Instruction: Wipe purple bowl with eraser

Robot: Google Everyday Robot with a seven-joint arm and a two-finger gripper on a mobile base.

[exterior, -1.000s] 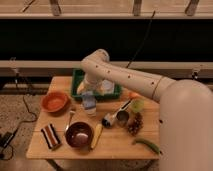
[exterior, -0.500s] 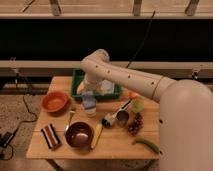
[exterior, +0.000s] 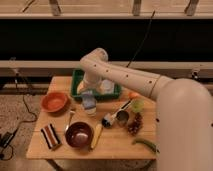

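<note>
Gripper [exterior: 89,106] hangs over the wooden table [exterior: 116,146], jaws spread, beyond the round glossy maroon-purple bowl [exterior: 79,134]. The striped rectangular eraser block [exterior: 50,136] lies just beside the bowl.

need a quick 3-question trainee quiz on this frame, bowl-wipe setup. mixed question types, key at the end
1. Multiple choice: in the camera view, what lies just left of the purple bowl? A) banana B) eraser C) metal cup
2. True or false: the end effector is gripping the eraser.
3. Short answer: where is the end effector?
Key: 1 B. 2 False: it is open and empty, and the eraser lies on the table. 3 Over the table, behind the purple bowl.
</note>
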